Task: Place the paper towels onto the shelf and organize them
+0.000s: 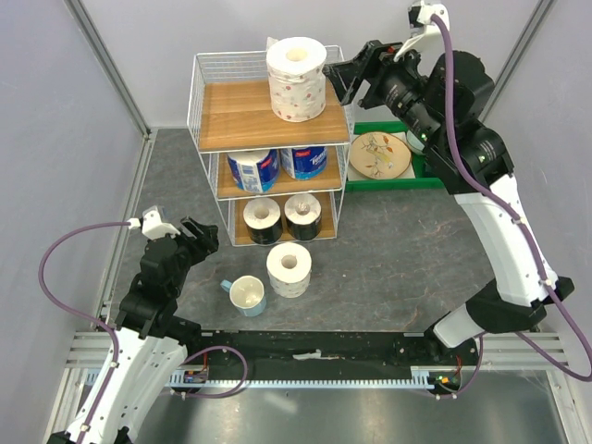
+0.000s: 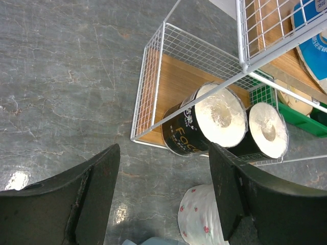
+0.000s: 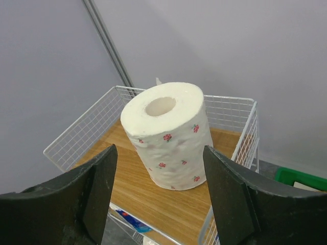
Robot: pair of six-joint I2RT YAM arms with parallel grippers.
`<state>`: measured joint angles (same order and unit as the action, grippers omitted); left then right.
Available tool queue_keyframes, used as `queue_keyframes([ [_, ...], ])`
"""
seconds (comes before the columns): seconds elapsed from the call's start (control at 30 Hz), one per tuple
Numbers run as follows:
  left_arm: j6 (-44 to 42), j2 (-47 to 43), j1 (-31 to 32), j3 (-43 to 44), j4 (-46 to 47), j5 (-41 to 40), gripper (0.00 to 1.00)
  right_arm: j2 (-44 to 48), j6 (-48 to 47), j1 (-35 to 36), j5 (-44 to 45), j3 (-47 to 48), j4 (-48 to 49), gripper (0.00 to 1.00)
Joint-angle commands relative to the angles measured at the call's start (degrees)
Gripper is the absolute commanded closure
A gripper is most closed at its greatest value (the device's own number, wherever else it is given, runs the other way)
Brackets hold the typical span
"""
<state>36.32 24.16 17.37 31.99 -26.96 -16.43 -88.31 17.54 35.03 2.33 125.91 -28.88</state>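
Now our right tool [image 1: 344, 81] is spread, just beside the flowered roll [image 1: 297, 79] on the top board of the shelf [image 1: 231, 116]; our left tool [image 1: 202, 236] is spread and empty. We count five rolls shelved; the last roll [image 1: 289, 269] stands on the counter [image 1: 388, 250].

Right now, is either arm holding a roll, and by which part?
Nothing is held. The right gripper is open, jaws clear of the flowered roll on the shelf; the left gripper is open and empty.

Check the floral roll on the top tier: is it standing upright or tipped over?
Upright. The floral roll stands on its flat end on the top board, hollow core facing up.
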Motion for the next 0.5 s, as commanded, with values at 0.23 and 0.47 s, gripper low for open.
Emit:
queue_keyframes([
  [0.23, 0.60, 0.18, -0.23, 1.23, 0.94, 0.60, 0.23, 16.40, 6.88, 0.04, -12.59, -20.24, 1.82, 0.24],
  [0.47, 0.34, 1.15, -0.23, 2.99, 2.09, 3.84, 0.22, 29.76, 12.86, 0.66, -12.45, -45.81, -1.61, 0.25],
])
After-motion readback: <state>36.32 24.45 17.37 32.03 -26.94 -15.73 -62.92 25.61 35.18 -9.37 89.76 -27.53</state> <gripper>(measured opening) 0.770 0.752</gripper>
